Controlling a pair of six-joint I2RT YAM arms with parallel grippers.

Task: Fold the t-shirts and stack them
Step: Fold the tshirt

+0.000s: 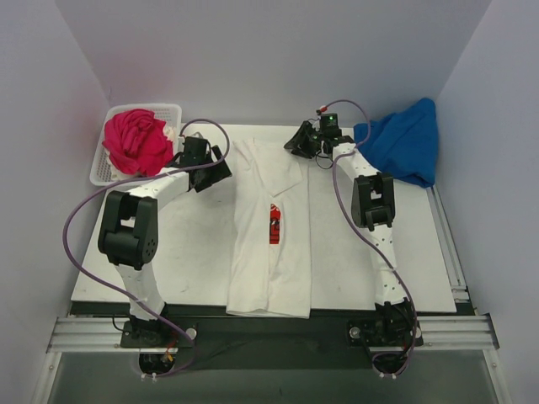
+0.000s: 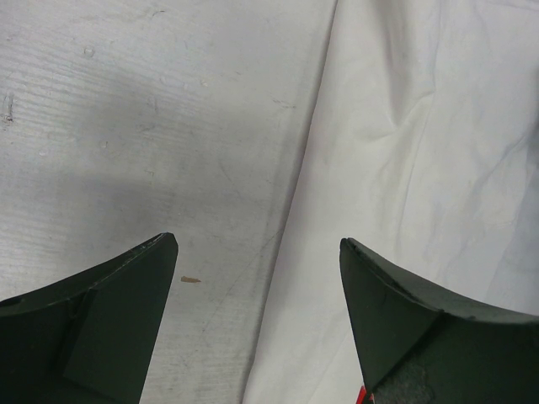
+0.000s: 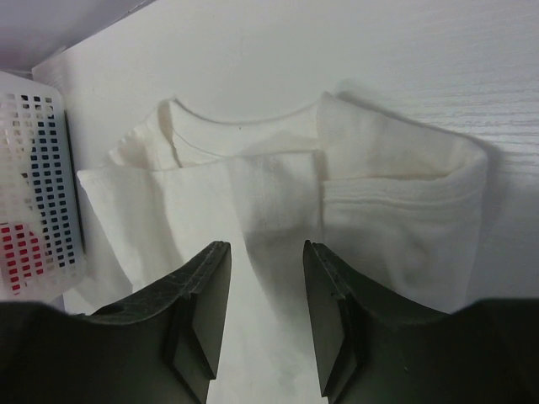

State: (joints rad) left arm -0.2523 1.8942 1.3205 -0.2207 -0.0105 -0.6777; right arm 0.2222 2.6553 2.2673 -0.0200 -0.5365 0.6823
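1. At the near edge of the table (image 1: 168, 252), the hem of the white t-shirt (image 1: 269, 261) lies right along the rim. The shirt runs as a long strip with its sides folded in, straight toward the far edge between the two arms.
2. Partway up the strip, the red print (image 1: 274, 223) shows only as a narrow sliver. A folded-over flap covers the rest, so the design cannot be read.
3. The left gripper (image 1: 219, 167) hovers by the shirt's left side, toward its far end. In its wrist view the jaws are spread wide with nothing between them, above bare table and the shirt's edge. The frame cuts off both fingers.
4. The right gripper (image 1: 296, 143) is at the far end of the shirt. In its wrist view the jaws are parted and nothing is pinched. The collar (image 3: 244, 126) and a folded-in sleeve (image 3: 396, 210) lie beyond the tips. Whether the tips touch the cloth cannot be told.
5. At far left, the white basket (image 1: 99, 172) holds a bunched magenta-pink t-shirt (image 1: 135, 141), which hides most of its inside.
6. At far right, the blue t-shirt (image 1: 404, 139) lies crumpled by the wall, spilling past the table's edge. Its folds are hard to make out.
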